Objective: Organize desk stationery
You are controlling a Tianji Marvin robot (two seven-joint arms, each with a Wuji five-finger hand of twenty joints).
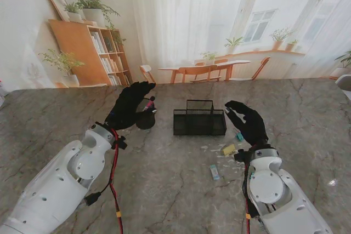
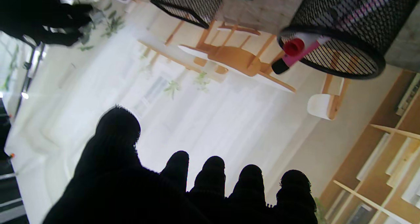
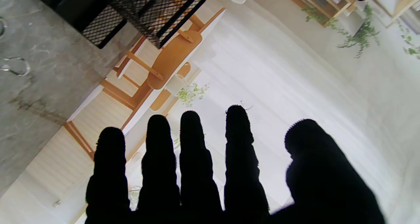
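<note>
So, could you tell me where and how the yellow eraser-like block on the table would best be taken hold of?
Probably a pinch across the short sides of the yellow block, coming straight down from above with the right hand, which is open and closest. It lies flat on the table, with small scraps scattered around it, so a low sideways approach looks awkward.

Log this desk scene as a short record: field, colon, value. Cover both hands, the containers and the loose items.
left hand: open, fingers spread, raised beside the pen cup
right hand: open, holding nothing, just right of the mesh tray
pen cup: round black mesh, holds a pink marker with a black tip and a red-capped one
mesh tray: black, rectangular, contents cannot be told
loose items: yellow piece, teal piece, small pale block, near the right wrist
surface: marble table
</note>
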